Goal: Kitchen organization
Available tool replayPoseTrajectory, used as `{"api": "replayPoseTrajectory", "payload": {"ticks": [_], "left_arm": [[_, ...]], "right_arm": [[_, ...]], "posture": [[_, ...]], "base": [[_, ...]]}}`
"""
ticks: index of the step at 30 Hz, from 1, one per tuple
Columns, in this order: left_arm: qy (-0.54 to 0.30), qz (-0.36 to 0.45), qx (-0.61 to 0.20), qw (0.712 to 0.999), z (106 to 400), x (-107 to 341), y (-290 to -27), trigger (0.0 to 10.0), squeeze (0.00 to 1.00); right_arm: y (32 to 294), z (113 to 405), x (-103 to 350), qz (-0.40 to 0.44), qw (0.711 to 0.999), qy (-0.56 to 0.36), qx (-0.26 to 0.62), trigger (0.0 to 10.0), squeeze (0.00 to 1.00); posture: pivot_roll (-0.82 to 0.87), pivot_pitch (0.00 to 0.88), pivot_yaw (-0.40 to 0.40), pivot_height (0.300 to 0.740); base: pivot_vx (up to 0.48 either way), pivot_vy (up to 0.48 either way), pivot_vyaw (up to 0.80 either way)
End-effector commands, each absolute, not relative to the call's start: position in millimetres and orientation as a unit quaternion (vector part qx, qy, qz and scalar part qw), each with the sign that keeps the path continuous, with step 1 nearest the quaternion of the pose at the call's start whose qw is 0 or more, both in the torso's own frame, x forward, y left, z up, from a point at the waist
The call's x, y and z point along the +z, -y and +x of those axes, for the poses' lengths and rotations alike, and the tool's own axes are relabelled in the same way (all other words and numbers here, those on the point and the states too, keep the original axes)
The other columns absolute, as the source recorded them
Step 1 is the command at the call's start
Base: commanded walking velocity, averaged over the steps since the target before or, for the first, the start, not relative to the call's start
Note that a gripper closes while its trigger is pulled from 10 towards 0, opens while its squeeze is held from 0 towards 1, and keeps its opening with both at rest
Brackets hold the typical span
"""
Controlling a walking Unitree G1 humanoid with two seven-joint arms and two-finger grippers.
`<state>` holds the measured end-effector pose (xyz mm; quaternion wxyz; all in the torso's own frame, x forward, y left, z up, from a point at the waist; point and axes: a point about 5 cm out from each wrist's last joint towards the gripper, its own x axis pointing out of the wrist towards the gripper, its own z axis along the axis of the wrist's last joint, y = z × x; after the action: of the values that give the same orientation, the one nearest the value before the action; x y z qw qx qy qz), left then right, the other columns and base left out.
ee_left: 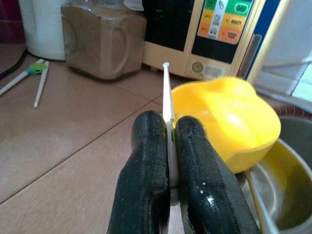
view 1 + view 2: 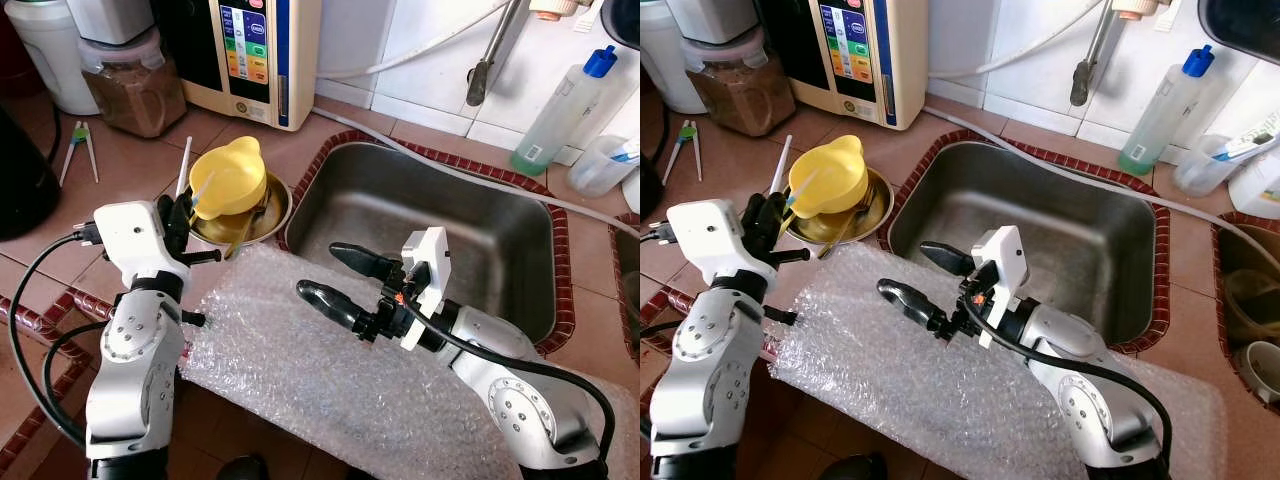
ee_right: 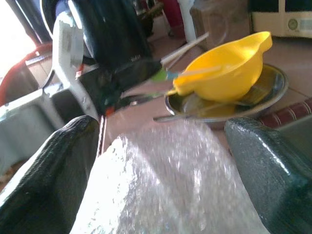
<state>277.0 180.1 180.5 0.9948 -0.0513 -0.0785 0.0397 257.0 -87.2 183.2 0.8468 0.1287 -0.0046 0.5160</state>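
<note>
My left gripper [image 2: 183, 216] is shut on a pair of white chopsticks [image 2: 185, 165] joined by a green clip, held just beside a yellow bowl [image 2: 228, 178]. The wrist view shows one stick [image 1: 166, 97] pinched between the black fingers [image 1: 146, 161]. The yellow bowl rests tilted inside a steel bowl [image 2: 272, 222] that also holds some cutlery. My right gripper [image 2: 335, 280] hovers open over a sheet of bubble wrap [image 2: 300, 350], at the near left corner of the steel sink [image 2: 440, 220], with nothing between its fingers.
A cream water machine [image 2: 255, 55] and a jar of brown powder [image 2: 130, 85] stand at the back left. Another chopstick pair [image 2: 78, 150] lies on the tiled counter. A blue-capped bottle [image 2: 560, 110] and the faucet [image 2: 490, 50] are behind the sink.
</note>
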Motion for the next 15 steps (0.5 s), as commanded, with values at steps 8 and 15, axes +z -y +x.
{"api": "replayPoseTrajectory", "payload": {"ticks": [8, 15], "left_arm": [[0.100, -0.014, 0.006, 0.995, 272, 192, -168, 0.0, 0.00], [0.139, 0.018, -0.002, 0.990, 271, 205, -162, 0.0, 0.00]], "right_arm": [[84, 261, 181, 0.137, 0.850, 0.009, 0.508, 10.0, 0.00], [92, 266, 184, 0.132, 0.862, 0.018, 0.488, 10.0, 0.00]], "posture": [[0.09, 0.110, -0.061, 0.740], [0.05, 0.101, -0.040, 0.740]], "base": [[0.000, 0.000, 0.00], [0.000, 0.000, 0.00]]}}
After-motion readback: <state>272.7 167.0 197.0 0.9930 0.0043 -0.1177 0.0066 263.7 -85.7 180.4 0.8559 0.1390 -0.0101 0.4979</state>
